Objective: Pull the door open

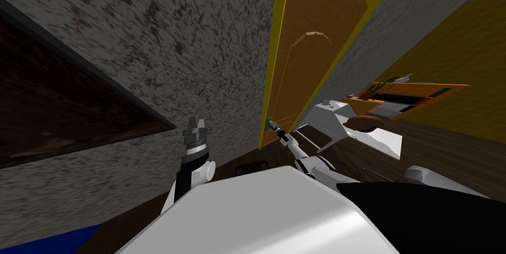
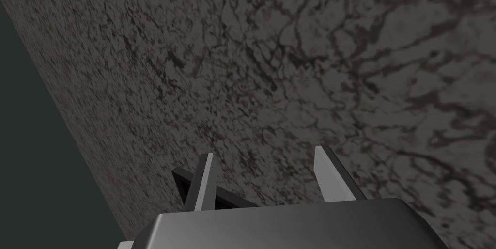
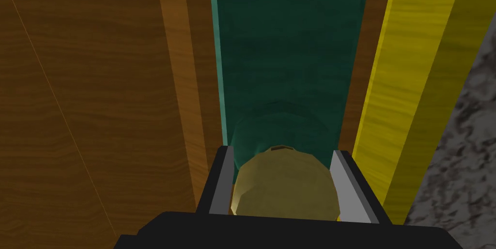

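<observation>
The right gripper (image 3: pixel 283 161) is clamped on a round, dull-gold door knob (image 3: pixel 285 190), one thin grey finger pressed against each side of it and the dark gripper body close behind. Just beyond the knob, past the fingertips, a dark green collar joins it to a long dark green plate (image 3: pixel 290 42) that runs away from the gripper along the door's edge. The brown, wood-grained door (image 3: pixel 87 91) spreads wide beyond one finger; beyond the other, past a narrow strip of the same brown, stands the yellow door frame (image 3: pixel 411 86), with the mottled grey wall (image 3: pixel 467 163) just outside it. From the head camera the right arm reaches forward and up to the door's edge, and the frame and the wall lie to the robot's left of the gripper. The door has not left its frame. The left gripper (image 2: pixel 264 153) is raised in front of the mottled wall, well apart from the door and to the left of the working hand, its two blade-like fingers standing apart with nothing between them. To the right of the right gripper, a white piece of furniture (image 1: pixel 380 140) stands near the door with a brown object (image 1: pixel 364 122) on it.
</observation>
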